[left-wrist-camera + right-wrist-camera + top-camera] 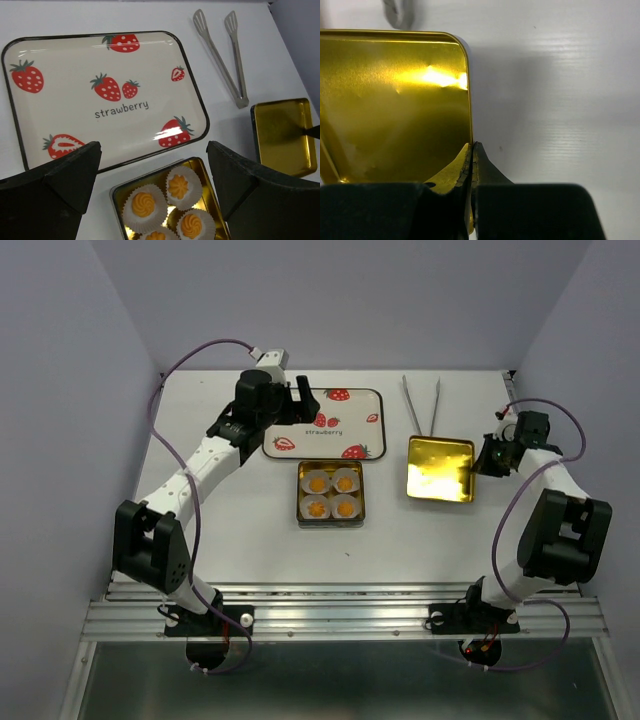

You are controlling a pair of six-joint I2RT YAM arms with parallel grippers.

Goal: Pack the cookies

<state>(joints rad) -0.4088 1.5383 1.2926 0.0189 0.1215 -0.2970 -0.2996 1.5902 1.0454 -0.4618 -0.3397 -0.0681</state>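
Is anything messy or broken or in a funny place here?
Nothing is spilled or broken. The only thing out of place is the gold lid: it is held right of the open tin instead of on it, its edge pinched by the right hand. All four cookies sit neatly inside.

Strawberry-print tray (352, 422) lies flat at the back of the white bench (240, 500), steel tongs (240, 95) off to its right. Just in front, a gold tin (208, 196) lined with white paper cups (129, 212). A gold lid (440, 470) is held upturned above the bench, apart, further right.
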